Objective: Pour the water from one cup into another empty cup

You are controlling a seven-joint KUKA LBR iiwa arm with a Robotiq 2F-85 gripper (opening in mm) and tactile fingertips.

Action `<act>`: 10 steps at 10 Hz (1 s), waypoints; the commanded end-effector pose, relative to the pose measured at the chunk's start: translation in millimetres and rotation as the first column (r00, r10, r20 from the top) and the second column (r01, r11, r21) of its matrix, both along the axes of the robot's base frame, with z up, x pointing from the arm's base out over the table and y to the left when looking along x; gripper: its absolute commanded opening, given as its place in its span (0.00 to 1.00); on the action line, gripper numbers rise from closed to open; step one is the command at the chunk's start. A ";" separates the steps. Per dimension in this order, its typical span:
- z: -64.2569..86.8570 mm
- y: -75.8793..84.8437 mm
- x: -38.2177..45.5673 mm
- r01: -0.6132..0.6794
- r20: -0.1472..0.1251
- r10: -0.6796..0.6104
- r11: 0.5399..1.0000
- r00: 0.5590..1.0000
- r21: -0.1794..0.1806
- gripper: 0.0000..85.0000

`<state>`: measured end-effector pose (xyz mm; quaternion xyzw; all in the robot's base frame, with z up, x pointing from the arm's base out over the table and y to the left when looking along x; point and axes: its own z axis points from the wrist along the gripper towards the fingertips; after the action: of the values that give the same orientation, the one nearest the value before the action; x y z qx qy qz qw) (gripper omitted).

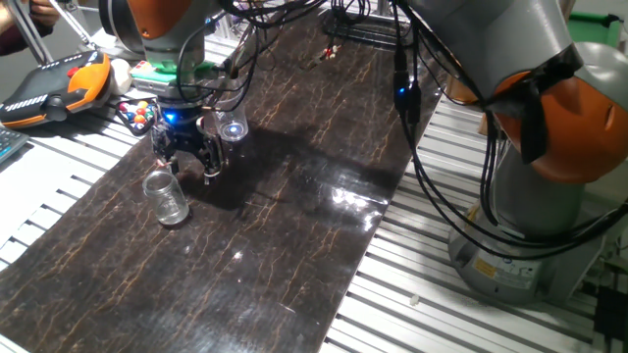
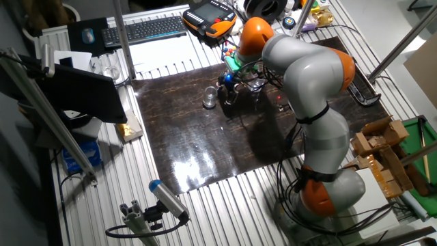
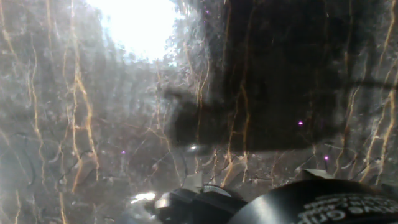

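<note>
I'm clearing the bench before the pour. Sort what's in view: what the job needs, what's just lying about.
Needed:
tall clear cup
short glass
gripper

Lying about:
orange teach pendant
keyboard
small colored balls
cardboard boxes

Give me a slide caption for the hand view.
Hand camera looking down on the dark veined tabletop under bright glare; no cup in sight.

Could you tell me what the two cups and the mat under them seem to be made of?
Short cup: probably clear glass; see-through with a bright glint at the bottom.
Tall cup: clear and thin-walled, plastic or glass; I cannot tell which.
Mat: dark, glossy, marble-patterned sheet; it mirrors the lamps, so likely laminate or vinyl rather than stone.
</note>
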<state>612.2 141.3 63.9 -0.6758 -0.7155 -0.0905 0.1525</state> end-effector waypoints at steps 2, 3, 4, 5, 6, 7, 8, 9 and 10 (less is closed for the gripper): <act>-0.4 -1.3 0.2 -0.017 0.005 0.017 1.000 1.000 -0.011 1.00; -0.4 -1.3 0.2 -0.031 0.009 0.031 0.999 0.999 -0.024 1.00; -0.4 -1.3 0.2 -0.051 0.017 0.051 0.998 0.999 -0.034 1.00; -0.4 -1.3 0.2 -0.067 0.021 0.068 0.997 0.997 -0.047 1.00; -0.4 -1.3 0.2 -0.071 0.020 0.072 0.996 0.997 -0.052 1.00; -0.4 -1.3 0.2 -0.055 0.015 0.055 0.998 0.998 -0.032 1.00; -0.4 -1.3 0.2 -0.032 0.011 0.032 0.999 0.999 -0.013 1.00; -0.4 -1.3 0.2 -0.032 0.012 0.032 0.999 0.999 -0.004 1.00; -0.4 -1.3 0.2 -0.032 0.012 0.032 0.999 0.999 0.010 1.00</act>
<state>613.2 140.3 63.5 -0.6627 -0.7265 -0.0971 0.1538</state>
